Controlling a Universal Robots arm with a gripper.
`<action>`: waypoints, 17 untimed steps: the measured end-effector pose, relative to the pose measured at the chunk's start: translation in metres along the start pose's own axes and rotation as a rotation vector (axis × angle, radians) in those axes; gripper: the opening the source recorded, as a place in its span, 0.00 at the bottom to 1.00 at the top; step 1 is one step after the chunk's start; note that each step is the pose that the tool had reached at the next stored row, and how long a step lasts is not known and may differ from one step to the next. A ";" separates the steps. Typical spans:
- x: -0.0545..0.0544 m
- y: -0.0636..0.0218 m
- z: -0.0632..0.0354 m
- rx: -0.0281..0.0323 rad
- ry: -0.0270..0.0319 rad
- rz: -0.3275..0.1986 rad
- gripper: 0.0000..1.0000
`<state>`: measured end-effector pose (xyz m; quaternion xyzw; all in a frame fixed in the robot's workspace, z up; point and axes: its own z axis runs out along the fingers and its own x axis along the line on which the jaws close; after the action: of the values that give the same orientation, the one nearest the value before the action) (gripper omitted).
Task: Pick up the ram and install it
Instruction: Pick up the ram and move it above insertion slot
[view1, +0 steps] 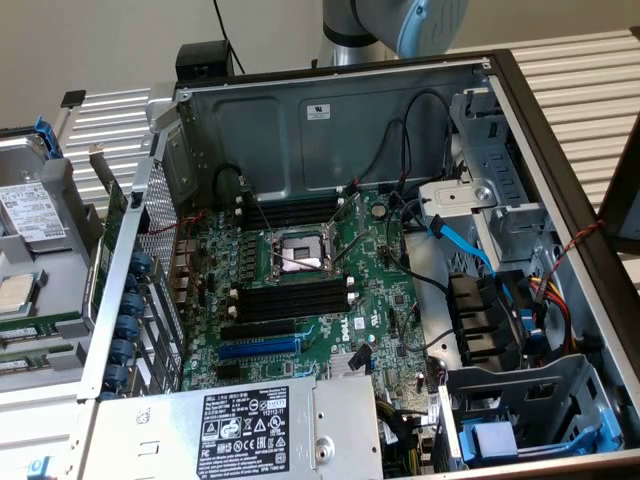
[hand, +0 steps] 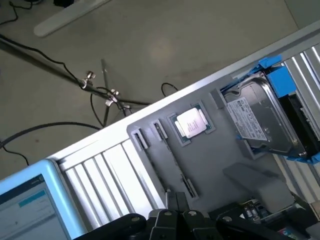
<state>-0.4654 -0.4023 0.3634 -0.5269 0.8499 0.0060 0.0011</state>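
Slatted metal table (view1: 590, 70) carrying an open case (view1: 330, 120), with a pale wall behind and a grey floor (hand: 150, 45) below, crossed by dark cables (hand: 105, 92).

Exterior view: the arm (view1: 395, 25) rises behind the case's rear wall. On the motherboard (view1: 380, 290), two banks of black slots (view1: 290, 300) with white end clips flank the open socket (view1: 298, 252). A shorter blue slot (view1: 258, 349) lies just below the lower bank, and the power supply (view1: 245, 430) lies below that. Black leads and a blue ribbon (view1: 460, 245) cross the bay at the exterior view's right. A perforated side wall with blue clips (view1: 130, 300) closes the case on the exterior view's left.

Wrist view: a grey tray (hand: 220, 160) rests on the slats, outside the case. It holds a hard drive (hand: 260, 120) in a blue bracket, a CPU (hand: 192, 122) just beside it, and the ram (hand: 174, 160) next to the CPU on the side away from the drive. The ram appears as a thin dark line between small end clips. Its long axis runs parallel to the table slats, with one end near the tray's outer edge and the other near the gripper (hand: 176, 205). The gripper hangs over that nearer end. Whether it is open or closed cannot be told, nor whether it touches the ram. A lit screen (hand: 30, 210) stands on the slats, well apart from the tray.
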 end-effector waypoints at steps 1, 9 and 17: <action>0.000 0.0000 0.0001 0.0107 -0.0053 -0.013 0.11; 0.000 -0.0001 0.0032 0.0374 -0.0194 -0.153 0.11; 0.000 -0.0001 0.0059 0.0408 -0.0229 -0.279 0.11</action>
<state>-0.4654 -0.4023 0.3575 -0.6396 0.7684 -0.0054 0.0224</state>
